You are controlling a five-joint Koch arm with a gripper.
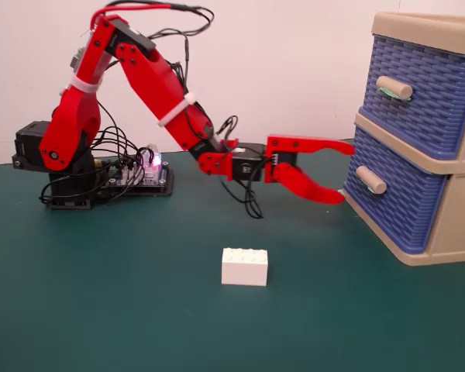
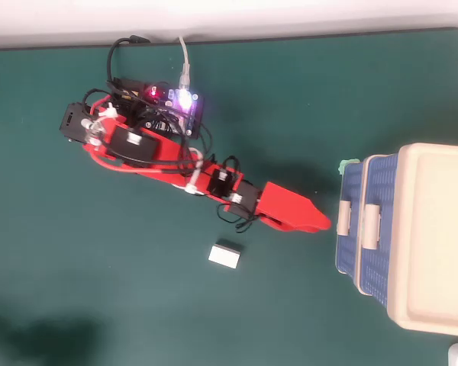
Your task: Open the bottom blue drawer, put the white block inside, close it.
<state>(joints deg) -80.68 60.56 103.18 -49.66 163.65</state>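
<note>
The bottom blue drawer (image 1: pixel 407 208) sits shut in the beige cabinet, its beige handle (image 1: pixel 370 180) facing left. In the overhead view the drawer (image 2: pixel 352 242) shows at the right, with its handle (image 2: pixel 343 216) toward the arm. My red gripper (image 1: pixel 346 172) is open and empty, one jaw above the other, with the tips just left of that handle at about its height. In the overhead view the gripper (image 2: pixel 324 223) stops a small gap short of the handle. The white block (image 1: pixel 244 266) lies on the green mat in front of the arm, also seen from overhead (image 2: pixel 225 255).
The upper blue drawer (image 1: pixel 426 89) is shut above the bottom one. The arm's base and a lit control board (image 1: pixel 143 172) with loose wires stand at the left. A small green tab (image 2: pixel 346 164) sticks out by the cabinet's far corner.
</note>
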